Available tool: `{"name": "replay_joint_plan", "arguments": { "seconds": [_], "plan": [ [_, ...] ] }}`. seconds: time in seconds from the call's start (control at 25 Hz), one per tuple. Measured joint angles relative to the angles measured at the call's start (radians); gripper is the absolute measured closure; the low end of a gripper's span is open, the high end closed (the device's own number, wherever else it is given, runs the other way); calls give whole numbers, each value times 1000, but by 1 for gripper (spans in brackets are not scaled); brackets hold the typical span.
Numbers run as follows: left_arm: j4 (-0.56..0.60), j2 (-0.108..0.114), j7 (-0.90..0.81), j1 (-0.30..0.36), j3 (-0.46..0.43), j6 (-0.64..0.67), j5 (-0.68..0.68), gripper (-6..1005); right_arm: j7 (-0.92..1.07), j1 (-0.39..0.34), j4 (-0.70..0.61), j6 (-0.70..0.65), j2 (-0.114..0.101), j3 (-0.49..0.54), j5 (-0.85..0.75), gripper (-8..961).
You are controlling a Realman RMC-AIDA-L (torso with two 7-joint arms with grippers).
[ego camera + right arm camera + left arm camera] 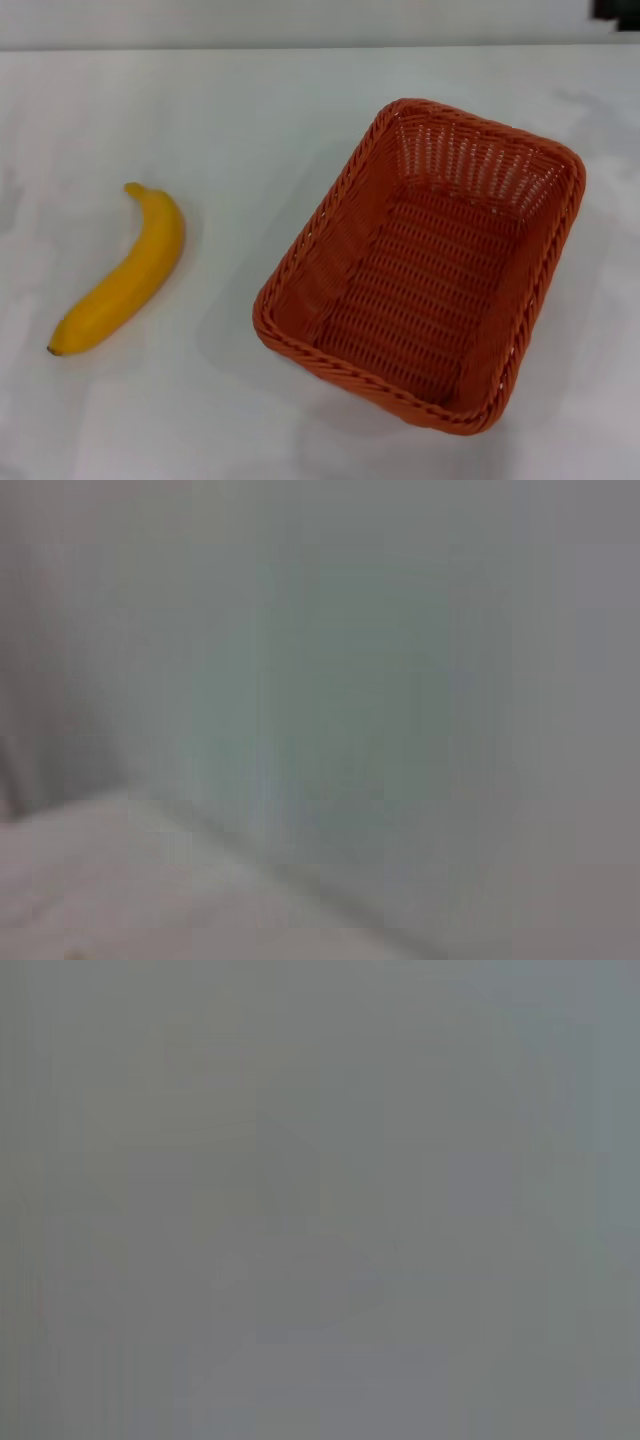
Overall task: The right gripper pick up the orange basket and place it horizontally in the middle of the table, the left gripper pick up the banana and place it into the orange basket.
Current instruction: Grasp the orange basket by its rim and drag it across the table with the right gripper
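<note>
An orange basket (pixel 430 265) of woven wicker stands on the white table (pixel 230 130), right of centre in the head view. Its long axis runs diagonally from near left to far right, and it is empty. A yellow banana (pixel 125 272) lies on the table at the left, well apart from the basket, with its stem toward the far side and its dark tip toward the near side. Neither gripper shows in any view. The left wrist view and the right wrist view show only blank grey surfaces.
The table's far edge (pixel 300 47) runs across the top of the head view, with a grey wall behind it. A dark object (pixel 618 10) sits at the far right corner.
</note>
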Motion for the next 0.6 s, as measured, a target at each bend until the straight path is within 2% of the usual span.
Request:
{"name": "replay_joint_plan", "arguments": {
  "seconds": [0.08, 0.12, 0.16, 0.32, 0.4, 0.52, 0.6],
  "plan": [
    [-1, 0, -11, 5, 0, 0, 0, 110, 124, 76, 17, -57, -33, -18, -124, 83],
    [-1, 1, -13, 5, 0, 1, 5, 110, 214, 139, 20, -113, -49, -24, -237, 83],
    [-1, 1, -13, 3, 0, 3, 9, 110, 214, 139, 20, -113, -49, -24, -237, 83],
    [1, 2, -13, -3, 0, 9, 22, 110, 339, 248, 21, -216, -58, -26, -430, 92],
    [3, 2, -13, 0, 0, 18, 30, 109, 369, 290, 27, -234, -49, -31, -494, 97],
    [0, 2, -13, 10, 0, 28, 32, 109, 394, 353, 30, -226, -2, -44, -588, 106],
    [0, 1, -14, 16, 0, 29, 33, 109, 396, 371, 31, -192, 42, -57, -627, 112]
  ]
}}
